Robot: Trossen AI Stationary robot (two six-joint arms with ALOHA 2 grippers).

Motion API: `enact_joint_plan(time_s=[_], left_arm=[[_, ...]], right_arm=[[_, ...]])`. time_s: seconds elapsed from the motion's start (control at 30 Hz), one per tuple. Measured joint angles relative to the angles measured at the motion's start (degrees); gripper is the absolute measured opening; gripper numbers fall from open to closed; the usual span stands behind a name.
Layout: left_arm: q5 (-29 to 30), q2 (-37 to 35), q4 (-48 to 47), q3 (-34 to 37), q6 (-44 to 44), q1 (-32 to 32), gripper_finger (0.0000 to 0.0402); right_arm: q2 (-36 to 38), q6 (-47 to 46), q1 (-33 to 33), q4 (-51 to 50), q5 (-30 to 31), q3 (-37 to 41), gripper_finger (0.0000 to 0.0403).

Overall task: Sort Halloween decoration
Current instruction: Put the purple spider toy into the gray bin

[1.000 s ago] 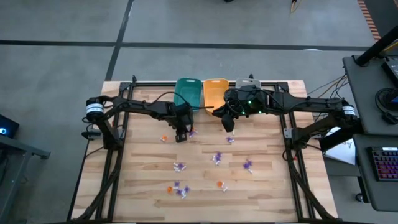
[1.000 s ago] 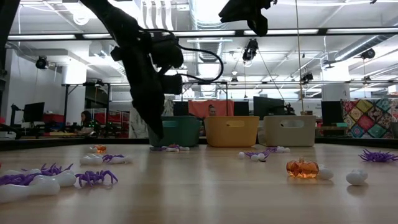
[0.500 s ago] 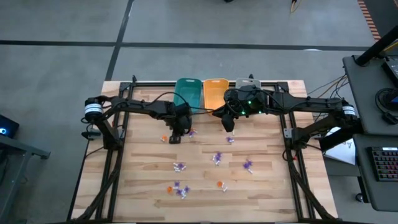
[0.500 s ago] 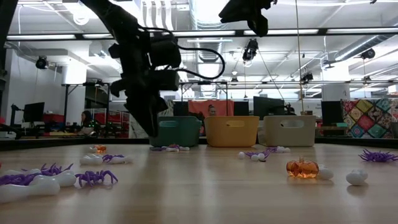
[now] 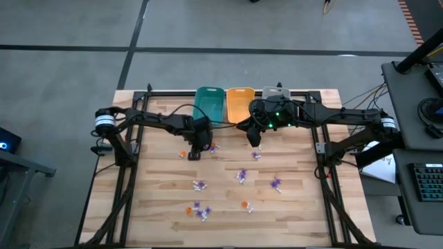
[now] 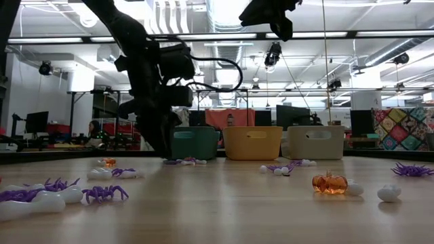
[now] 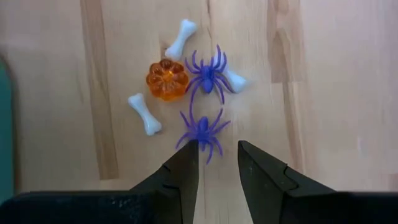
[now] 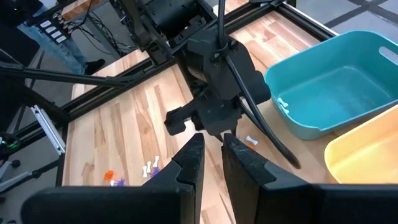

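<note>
Two purple plastic spiders (image 7: 203,129), an orange pumpkin (image 7: 166,79) and white bones (image 7: 145,114) lie clustered just ahead of the left gripper (image 7: 214,157), whose empty fingers stand slightly spread. It has shifted toward this cluster since earlier. The right gripper (image 8: 212,149) hovers narrowly parted, empty. No readable writing.

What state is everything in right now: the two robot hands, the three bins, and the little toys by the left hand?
Left hand: open, empty, above the toys.
Right hand: narrow gap between fingers, empty, raised near the bins.
Teal bin: upright, white bone inside.
Orange bin: upright, looks empty.
Grey bin: upright, contents hidden.
Orange pumpkin: lying on the table.
Purple spiders: two, on the table.
White bones: loose on the table.
</note>
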State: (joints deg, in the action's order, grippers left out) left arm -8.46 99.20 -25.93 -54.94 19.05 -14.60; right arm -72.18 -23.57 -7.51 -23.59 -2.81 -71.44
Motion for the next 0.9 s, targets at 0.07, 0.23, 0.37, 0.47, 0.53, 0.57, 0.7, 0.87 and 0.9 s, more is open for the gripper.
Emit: enact_joint_plan(time_s=[0.07,0.23,0.37,0.47,0.53,0.57,0.7,0.87,0.9], left_arm=[[-0.03,0.32,0.02,0.23,-0.02,0.17,0.0093],[0.24,0.84,0.48,0.49,-0.45,0.2,0.0092],[0.43,0.89,0.47,0.7,-0.6,0.2,0.0084],[0.47,0.89,0.51,0.73,-1.19,0.2,0.0075],[0.49,0.89,1.07,1.03,-1.51,0.2,0.0067],[0.57,0.89,1.43,1.18,-1.69,0.2,0.0062],[0.75,0.89,2.13,1.68,-3.21,0.18,0.0034],[0.87,0.89,2.23,1.77,-5.05,0.18,0.0004],[0.83,0.87,2.21,1.77,-5.03,0.18,0.0003]], right_arm=[[0.0,-0.06,0.0,0.0,0.0,0.0,0.0048],[0.0,-0.07,0.0,0.02,0.01,-0.02,0.0048],[0.0,-0.07,0.0,0.0,0.82,-0.02,0.0047],[0.0,-0.09,-0.02,0.02,1.38,-0.02,0.0048],[0.0,-0.08,-0.02,0.0,1.39,-0.02,0.0047],[0.0,-0.09,-0.02,0.0,1.39,-0.02,0.0047],[0.0,-0.09,-0.02,-0.02,1.4,-0.02,0.0047],[0.0,-0.07,-0.02,0.0,1.49,-0.02,0.0047],[0.0,-0.07,-0.02,-0.01,1.49,-0.02,0.0047]])
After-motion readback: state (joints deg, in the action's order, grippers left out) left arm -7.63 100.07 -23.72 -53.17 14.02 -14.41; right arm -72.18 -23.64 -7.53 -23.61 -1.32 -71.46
